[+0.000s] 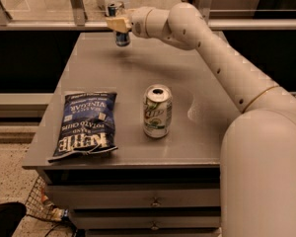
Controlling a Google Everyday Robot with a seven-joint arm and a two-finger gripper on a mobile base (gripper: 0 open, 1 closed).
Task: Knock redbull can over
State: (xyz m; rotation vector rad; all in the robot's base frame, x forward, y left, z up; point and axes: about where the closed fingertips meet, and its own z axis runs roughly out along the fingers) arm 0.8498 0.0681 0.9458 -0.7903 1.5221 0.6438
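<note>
The redbull can (122, 37), slim, blue and silver, is held in my gripper above the table near the far edge of the grey table (197, 73), left of centre, leaning slightly. My gripper (117, 24) reaches in from the right on the long white arm and lies across the can's middle. The can's silver top shows above the gripper and its blue lower part below it. The can's base no longer rests on the table.
A wider white-and-green soda can (157, 111) stands upright mid-table. A blue potato chips bag (86, 125) lies flat at the front left. Drawers (153, 201) sit under the tabletop. A wire basket (39, 201) is on the floor at lower left. A rail runs behind the table.
</note>
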